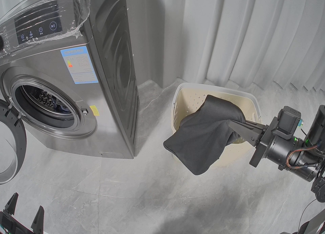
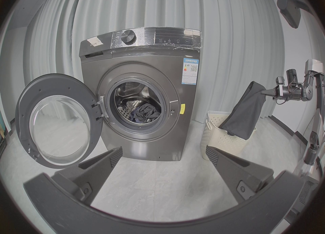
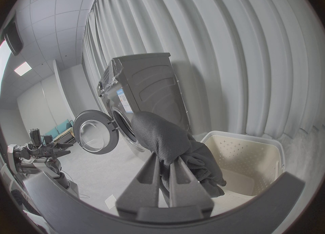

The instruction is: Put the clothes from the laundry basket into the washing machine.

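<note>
Right tool (image 1: 237,123): its two fingers are pressed together on a fold of the dark grey garment (image 1: 203,136), above the laundry basket (image 1: 189,92); the arm comes in from 4 o'clock in the head view.
Dark grey garment: it hangs from the right tool, and its loose end drops past the basket's rim toward 7 o'clock. I cannot tell if it touches the rim.
Laundry basket: cream plastic, it stands on the grey floor (image 1: 135,190) at 3 o'clock of the washing machine (image 1: 111,58), close to the curtain (image 1: 237,25).
Washing machine: the round door (image 1: 10,150) is swung wide open at 9 o'clock of the opening; some dark clothes (image 2: 144,113) lie in the drum.
Left tool (image 1: 25,207): low at 7 o'clock in the head view, fingers spread apart with nothing between them, it faces the machine's opening.
</note>
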Tool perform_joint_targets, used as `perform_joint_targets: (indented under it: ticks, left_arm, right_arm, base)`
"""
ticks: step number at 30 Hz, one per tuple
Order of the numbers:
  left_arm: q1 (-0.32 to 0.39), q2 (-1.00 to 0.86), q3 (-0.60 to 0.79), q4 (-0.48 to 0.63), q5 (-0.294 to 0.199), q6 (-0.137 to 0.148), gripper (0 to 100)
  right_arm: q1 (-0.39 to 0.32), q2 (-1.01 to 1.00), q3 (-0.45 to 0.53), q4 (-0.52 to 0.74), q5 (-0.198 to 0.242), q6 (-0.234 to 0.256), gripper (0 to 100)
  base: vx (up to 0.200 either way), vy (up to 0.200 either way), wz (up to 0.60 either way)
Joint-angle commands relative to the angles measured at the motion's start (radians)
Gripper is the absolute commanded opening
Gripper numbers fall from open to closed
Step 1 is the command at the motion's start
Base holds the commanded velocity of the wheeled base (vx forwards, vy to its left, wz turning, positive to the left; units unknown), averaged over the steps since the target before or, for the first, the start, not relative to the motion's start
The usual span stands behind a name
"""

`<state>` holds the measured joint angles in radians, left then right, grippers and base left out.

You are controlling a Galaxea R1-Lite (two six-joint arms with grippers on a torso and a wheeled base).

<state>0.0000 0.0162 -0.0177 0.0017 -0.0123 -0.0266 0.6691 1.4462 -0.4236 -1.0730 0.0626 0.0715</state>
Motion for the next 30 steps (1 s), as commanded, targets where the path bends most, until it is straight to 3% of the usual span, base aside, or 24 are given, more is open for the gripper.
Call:
perform_joint_targets:
  ticks: [1, 5, 30]
  left_arm:
    - [0.000, -0.013, 0.016, 0.000, 0.000, -0.001, 100]
    - [0.000, -0.013, 0.016, 0.000, 0.000, -0.001, 100]
    - [0.000, -0.013, 0.016, 0.000, 0.000, -0.006, 100]
  right_arm:
    - [0.004, -0.033, 0.000, -0.002, 0.002, 0.001, 0]
    - [0.006, -0.030, 0.002, -0.007, 0.005, 0.002, 0]
    - [0.047, -0.009, 0.013, -0.015, 0.006, 0.016, 0]
  base:
    - [0.000, 0.000, 0.00]
    - [0.000, 0.000, 0.00]
    - [0.000, 0.200, 0.00]
